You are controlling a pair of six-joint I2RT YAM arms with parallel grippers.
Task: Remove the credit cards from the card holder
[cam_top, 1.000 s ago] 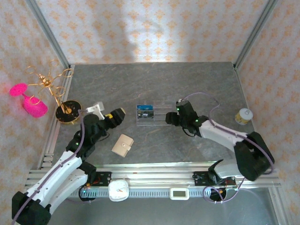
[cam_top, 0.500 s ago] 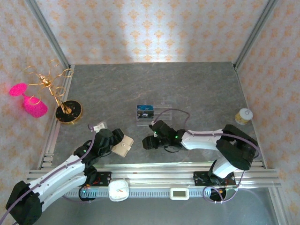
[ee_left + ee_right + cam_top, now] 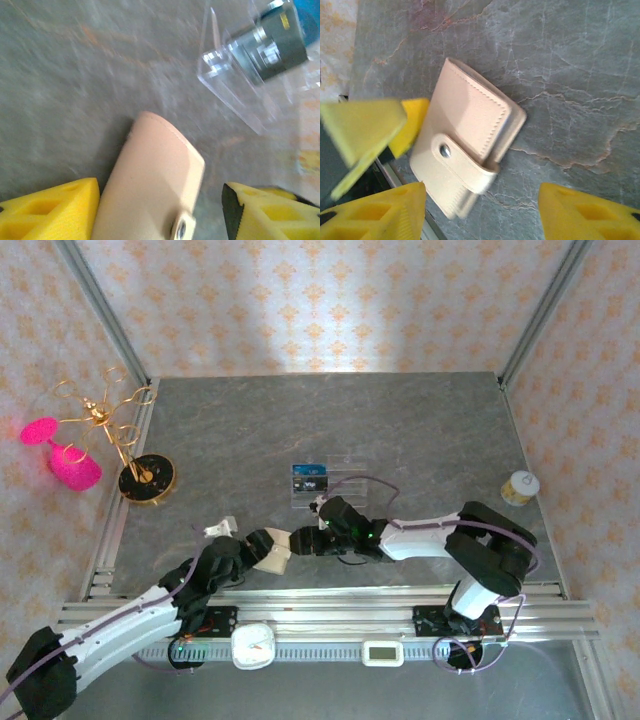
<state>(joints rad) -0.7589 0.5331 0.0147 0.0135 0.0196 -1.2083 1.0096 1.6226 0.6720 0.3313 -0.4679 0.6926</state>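
Left hand: fingers spread, card holder lying between them. One finger is right at its edge and the other has a gap beside it, so this hand is open, with no grip made.

Right hand: fingers wide apart and holding nothing. It hovers over the same card holder from the opposite side, and a finger of the left hand shows at the holder's far edge.

From the top view, left hand and right hand meet nose to nose over the card holder, at the near edge of the counter.

Progress: well along, by my reading. The holder lies folded flat and its snap tab is fastened across the flap. At least two credit cards are already out, in the clear tray. Left to do: pin the holder, undo the snap, open it, and draw out any card still inside.

Containers: a clear ribbed tray sits just beyond the hands. A blue and a black credit card stand in its left end.
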